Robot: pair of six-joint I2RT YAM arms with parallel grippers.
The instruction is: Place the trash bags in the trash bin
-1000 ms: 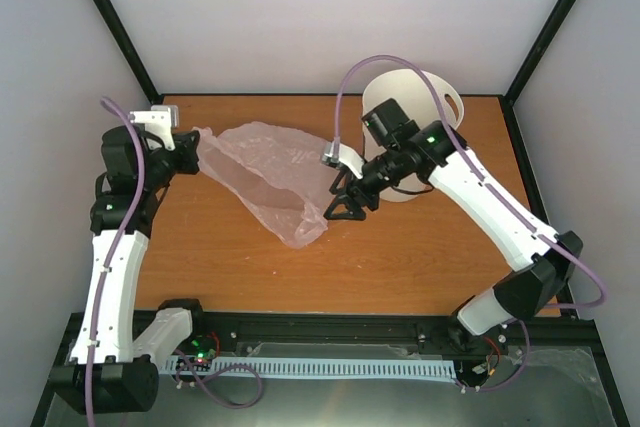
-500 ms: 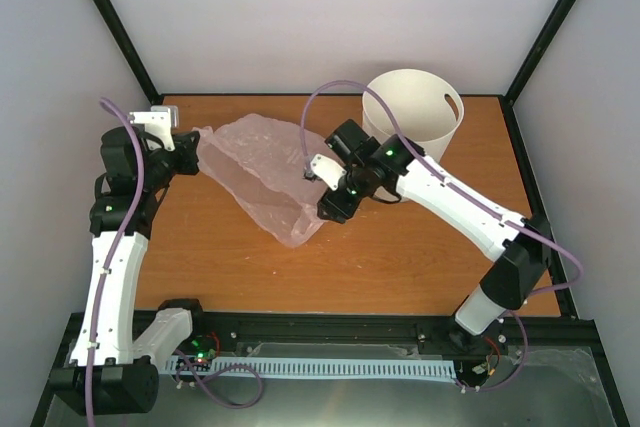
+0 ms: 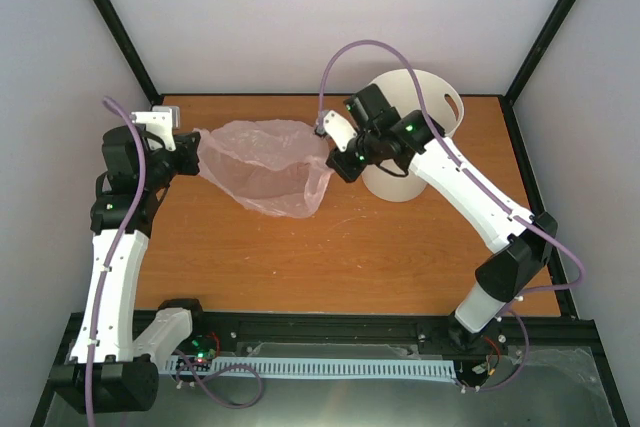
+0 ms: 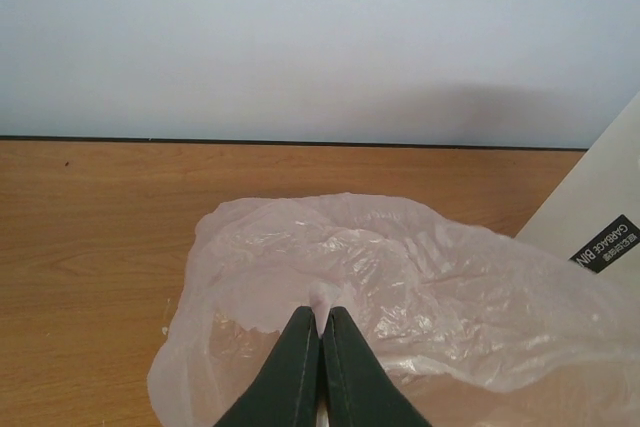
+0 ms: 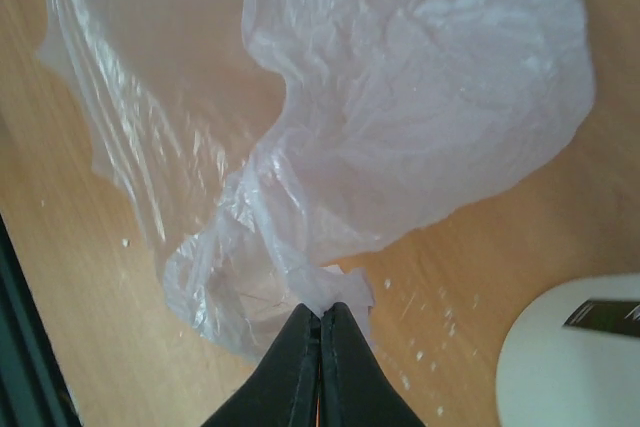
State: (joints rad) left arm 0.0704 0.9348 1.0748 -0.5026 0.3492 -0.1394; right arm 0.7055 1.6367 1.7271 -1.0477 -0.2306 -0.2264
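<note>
The pale pink translucent trash bag point(image 3: 268, 169) hangs stretched between my two grippers above the wooden table. My left gripper point(image 3: 192, 151) is shut on the bag's left edge; in the left wrist view a pinch of film point(image 4: 322, 299) sticks out between the closed fingers point(image 4: 320, 315). My right gripper point(image 3: 338, 161) is shut on the bag's right edge, with crumpled film point(image 5: 325, 292) caught at the fingertips point(image 5: 322, 309). The white trash bin point(image 3: 425, 137) stands just right of the right gripper, partly covered by that arm. The bin's wall point(image 4: 600, 227) and rim point(image 5: 575, 357) show in the wrist views.
Black frame posts and white walls enclose the table point(image 3: 340, 257). A black rail point(image 3: 330, 332) runs along the near edge by the arm bases. The bin carries a black label point(image 4: 607, 243). White specks point(image 5: 440, 322) dot the wood near the right gripper.
The right gripper swung left to the bag's right edge and closed on it. The bag now hangs stretched. The left gripper kept its hold.
</note>
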